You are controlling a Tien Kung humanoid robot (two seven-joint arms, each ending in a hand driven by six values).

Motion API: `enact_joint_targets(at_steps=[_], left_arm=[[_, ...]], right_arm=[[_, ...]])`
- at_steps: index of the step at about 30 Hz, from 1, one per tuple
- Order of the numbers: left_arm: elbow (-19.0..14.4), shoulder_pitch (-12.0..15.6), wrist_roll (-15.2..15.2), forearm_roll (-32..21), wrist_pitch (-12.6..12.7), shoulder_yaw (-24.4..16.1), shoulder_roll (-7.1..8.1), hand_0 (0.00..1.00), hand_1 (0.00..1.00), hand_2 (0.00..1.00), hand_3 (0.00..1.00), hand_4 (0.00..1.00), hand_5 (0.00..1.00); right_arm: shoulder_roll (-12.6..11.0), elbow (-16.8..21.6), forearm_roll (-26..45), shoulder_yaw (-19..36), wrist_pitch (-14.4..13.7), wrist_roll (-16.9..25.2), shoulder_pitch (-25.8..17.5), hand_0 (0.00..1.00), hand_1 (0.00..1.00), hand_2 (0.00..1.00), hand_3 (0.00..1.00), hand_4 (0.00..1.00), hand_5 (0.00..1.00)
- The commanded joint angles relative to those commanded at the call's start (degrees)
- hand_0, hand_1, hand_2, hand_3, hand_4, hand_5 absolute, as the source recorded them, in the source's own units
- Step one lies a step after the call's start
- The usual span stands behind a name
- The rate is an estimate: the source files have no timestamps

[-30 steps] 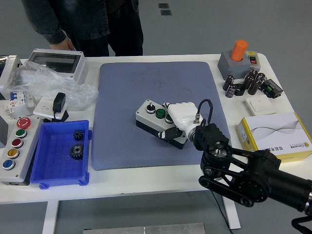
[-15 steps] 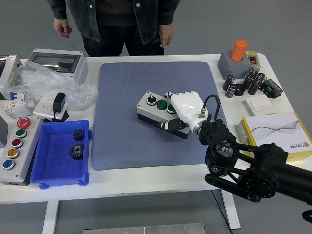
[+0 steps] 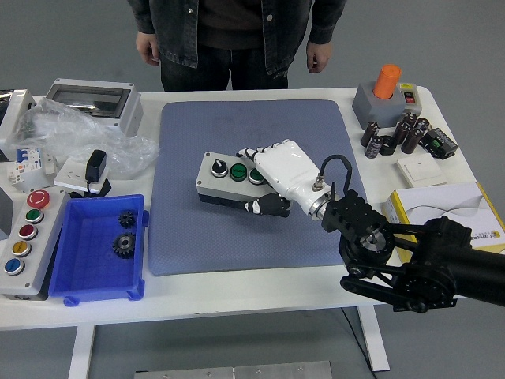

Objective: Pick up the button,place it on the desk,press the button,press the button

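Button box (image 3: 229,178) now sits further left on the blue mat (image 3: 189,229) than a second ago, carried there by the right hand (image 3: 278,175), whose white fingers wrap over its right end in a grip. That suggests placement is nearly done, with pressing not yet begun. Bare mat lies all around the box, and the blue bin (image 3: 87,272) stays well apart at left.
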Motion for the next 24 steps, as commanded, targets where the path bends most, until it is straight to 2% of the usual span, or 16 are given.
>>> enact_joint_targets(at_steps=[9, 10, 15, 16, 24], left_arm=[[0.0, -0.1, 0.0, -0.3, 0.0, 0.4, -0.10, 0.568, 0.624, 0.606, 0.637, 0.785, 0.284], [0.0, -0.1, 0.0, -0.3, 0.0, 0.4, -0.11, 0.568, 0.624, 0.607, 0.637, 0.789, 0.288], [0.0, -0.2, -0.1, -0.5, 0.0, 0.6, -0.10, 0.568, 0.624, 0.607, 0.637, 0.789, 0.288], [0.0, -0.2, -0.1, -0.4, 0.0, 0.6, -0.10, 0.568, 0.624, 0.607, 0.637, 0.792, 0.290], [0.0, -0.1, -0.1, -0.4, 0.0, 0.7, -0.13, 0.567, 0.624, 0.607, 0.639, 0.794, 0.290]], right_arm=[[1.9, -8.1, 3.4, -2.2, -1.0, 10.6, 2.2, 0.223, 0.436, 0.367, 0.316, 0.568, 0.046], [2.0, -8.7, 3.6, -2.6, -1.0, 11.5, 2.5, 0.251, 0.462, 0.371, 0.318, 0.549, 0.053], [2.3, -10.3, 4.1, -3.8, -0.9, 13.3, 3.0, 0.251, 0.462, 0.371, 0.318, 0.549, 0.053], [2.4, -10.7, 4.3, -4.2, -0.9, 13.5, 3.0, 0.282, 0.497, 0.377, 0.323, 0.536, 0.058], [2.8, -12.5, 4.5, -4.9, -0.3, 13.5, 3.1, 0.290, 0.509, 0.380, 0.323, 0.526, 0.063]])
